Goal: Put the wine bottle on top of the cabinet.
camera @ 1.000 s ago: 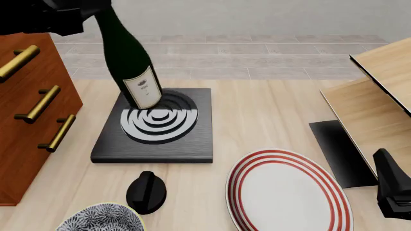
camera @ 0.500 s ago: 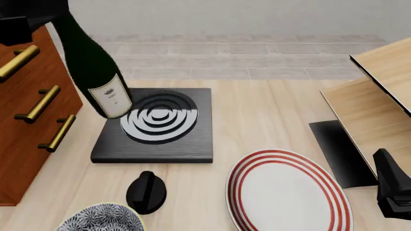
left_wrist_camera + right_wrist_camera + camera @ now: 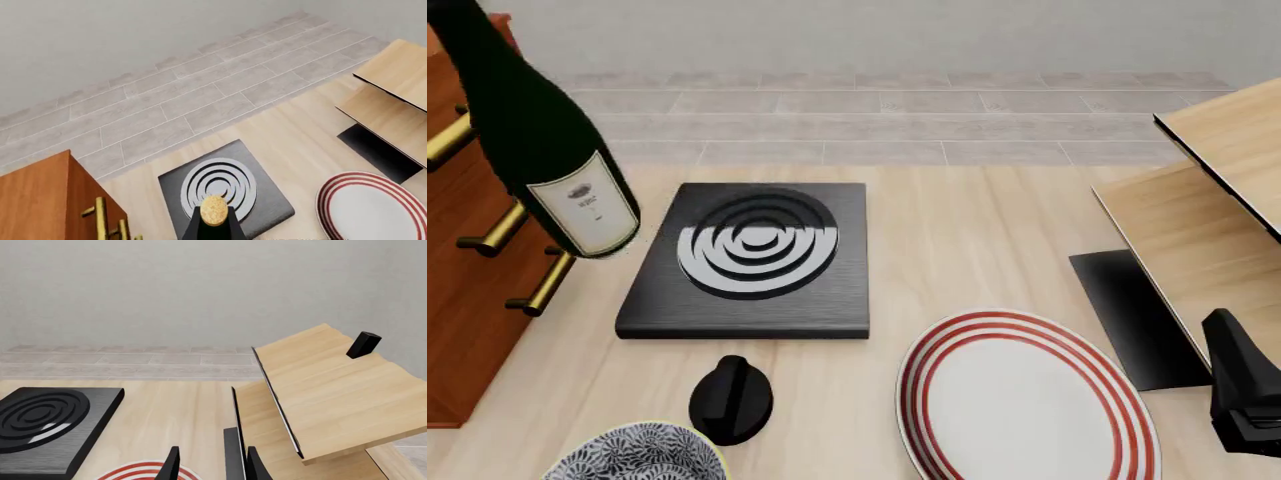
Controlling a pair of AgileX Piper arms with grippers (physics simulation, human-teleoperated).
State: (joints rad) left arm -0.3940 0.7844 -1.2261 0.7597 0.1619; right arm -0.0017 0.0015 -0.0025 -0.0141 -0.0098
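One wine bottle (image 3: 545, 140) airborne, cabinet (image 3: 467, 300) alongside

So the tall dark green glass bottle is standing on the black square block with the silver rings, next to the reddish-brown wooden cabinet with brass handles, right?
Not quite. The tall dark green glass bottle is lifted and tilted in front of the reddish-brown wooden cabinet with brass handles, not standing on the black square block with silver rings, which sits bare beside the cabinet. The front view shows this.
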